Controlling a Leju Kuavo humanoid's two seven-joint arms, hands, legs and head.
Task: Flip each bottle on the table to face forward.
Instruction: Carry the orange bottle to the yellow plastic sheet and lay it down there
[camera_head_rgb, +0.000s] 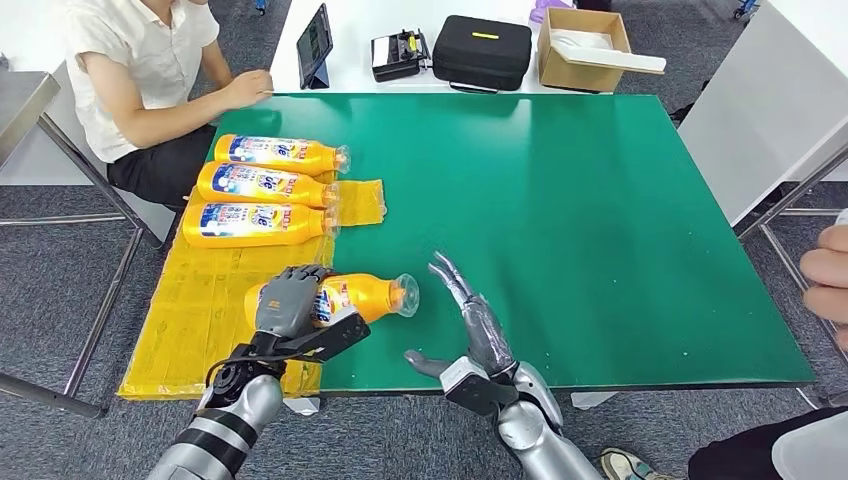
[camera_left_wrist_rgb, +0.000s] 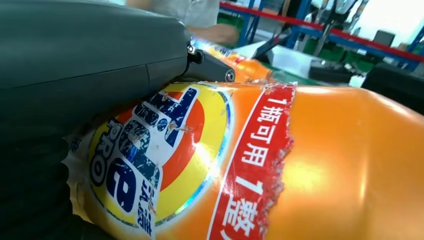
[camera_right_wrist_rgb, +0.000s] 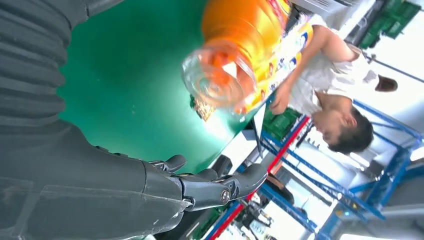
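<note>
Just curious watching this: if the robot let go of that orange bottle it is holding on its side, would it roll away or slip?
Probably it would roll: the orange bottle is round and is held on its side above the yellow sheet. Its glossy label looks slippery, though the left hand wraps it well. The open right hand is near the clear cap, but not holding it.

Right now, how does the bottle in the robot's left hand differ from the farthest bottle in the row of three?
The held bottle is gripped by the left hand; the farthest bottle lies free, untouched. The held bottle is lifted above the table, apart from the row; the farthest bottle rests on the yellow sheet beside two others. Both are orange, are on their sides and have clear caps pointing right.
</note>
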